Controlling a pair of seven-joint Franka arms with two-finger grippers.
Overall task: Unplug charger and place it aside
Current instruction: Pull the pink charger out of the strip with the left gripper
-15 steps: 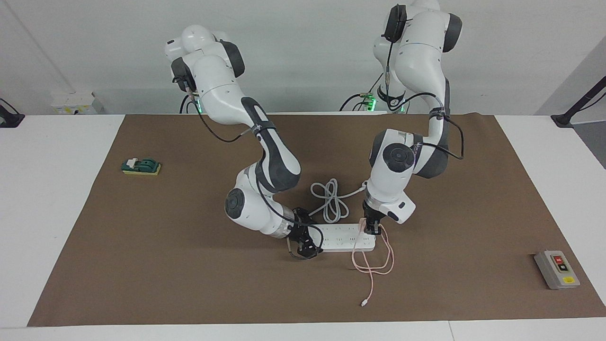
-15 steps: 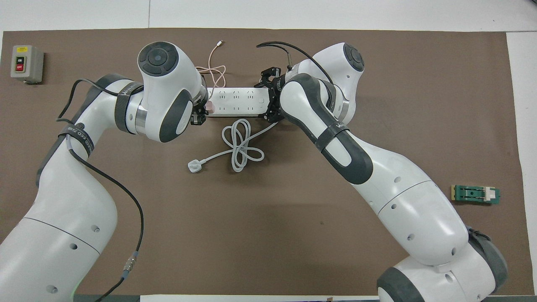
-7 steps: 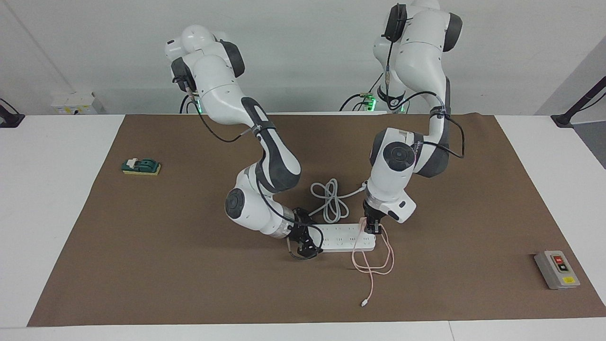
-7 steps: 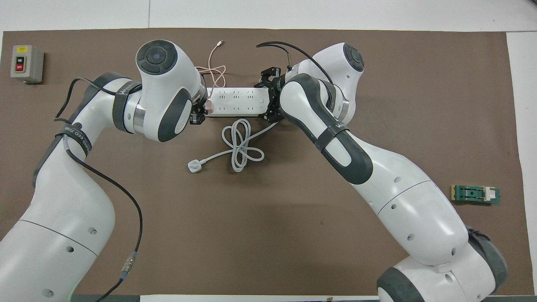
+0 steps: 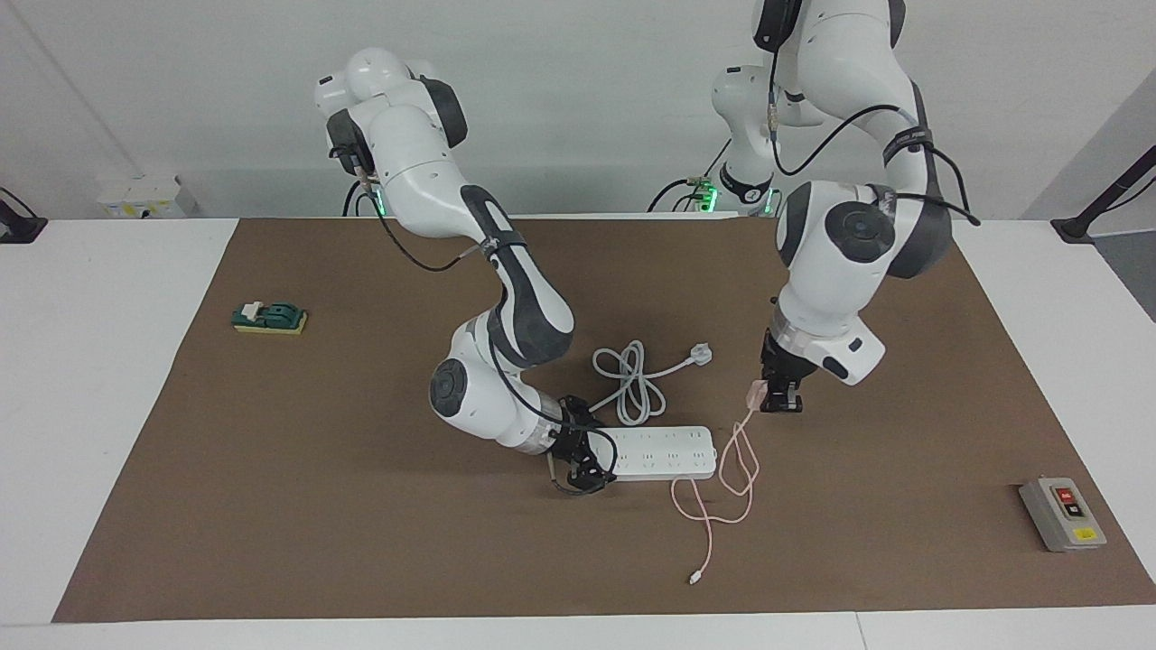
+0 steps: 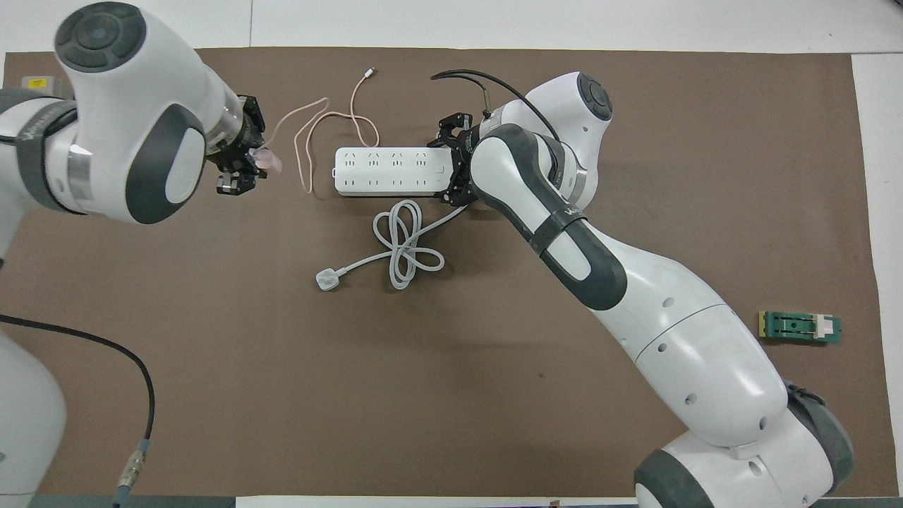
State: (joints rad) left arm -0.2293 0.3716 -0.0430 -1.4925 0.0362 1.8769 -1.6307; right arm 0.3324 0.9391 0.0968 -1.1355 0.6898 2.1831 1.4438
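The left gripper [image 5: 778, 394] [image 6: 243, 164] pinches one small pale-pink cube-shaped charger [image 5: 755, 392] [image 6: 270, 162] between its black fingers, held in the air over bare brown mat, right of centre in the facing view and at the upper left of the overhead view. The charger is clear of the sockets. Its single thin pink cable [image 5: 722, 492] [image 6: 310, 134] hangs down from the cube, loops on the mat just beside the strip's end and finishes in one small white connector [image 5: 694, 578] [image 6: 369, 71], low in the facing view and near the top edge of the overhead view.

The right gripper [image 5: 578, 460] [image 6: 451, 166] sits low at the other end of the one long white multi-socket power strip [image 5: 664, 451] [image 6: 388, 171], its fingers spread around that end of the strip, near the middle of both views.

Just above the strip in the facing view lies one thick white cord [image 5: 632, 379] [image 6: 405, 243], coiled in loops, ending in one white plug [image 5: 701, 353] [image 6: 326, 279] lying flat on the mat.

One grey switch box with red and black buttons [image 5: 1062, 513] [image 6: 32, 83] rests at the lower right of the facing view, mostly covered by the left arm in the overhead view. One green block on a yellow base [image 5: 269, 317] [image 6: 800, 327] lies at the left of the facing view. One brown mat [image 5: 316, 506] [image 6: 705, 141] covers the white table [image 5: 90, 361].
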